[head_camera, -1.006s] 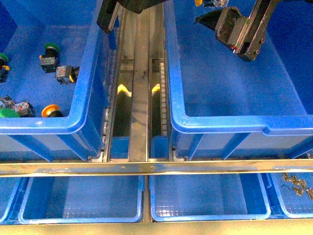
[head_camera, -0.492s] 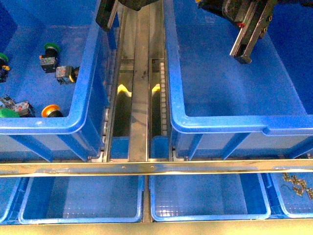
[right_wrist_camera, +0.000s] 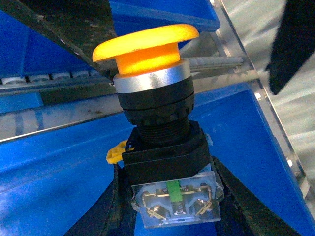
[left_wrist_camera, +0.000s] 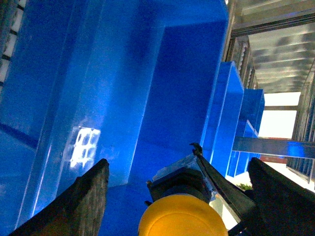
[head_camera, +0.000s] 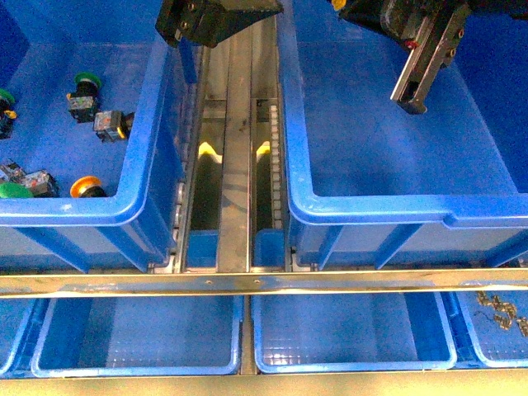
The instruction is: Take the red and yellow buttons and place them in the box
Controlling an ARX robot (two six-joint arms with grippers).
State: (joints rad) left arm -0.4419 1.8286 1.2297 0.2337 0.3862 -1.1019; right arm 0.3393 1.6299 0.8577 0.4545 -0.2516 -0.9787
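My right gripper (right_wrist_camera: 170, 211) is shut on the yellow button (right_wrist_camera: 155, 123), gripping its black body just above the clear contact block, with the mushroom cap pointing away from the wrist. In the front view this arm hangs over the far part of the box (head_camera: 371, 206), a large deep blue bin with a bare floor, and a speck of the yellow button (head_camera: 337, 3) shows at the top edge. My left gripper (left_wrist_camera: 179, 167) is open, with the same yellow-capped button (left_wrist_camera: 182, 216) in view beyond its fingers and a blue wall behind. No red button is in view.
The left blue bin (head_camera: 140, 206) holds loose switches: a green-capped one (head_camera: 87, 80), one lying on its side (head_camera: 111, 124), and an orange-yellow cap (head_camera: 85, 187). A metal rail (head_camera: 239, 165) separates the bins. Smaller blue trays (head_camera: 140, 330) sit below a metal bar (head_camera: 264, 282).
The right arm has stayed over the far side of the box, keeping the yellow button to the top edge. The left arm's dark body has come further into view.
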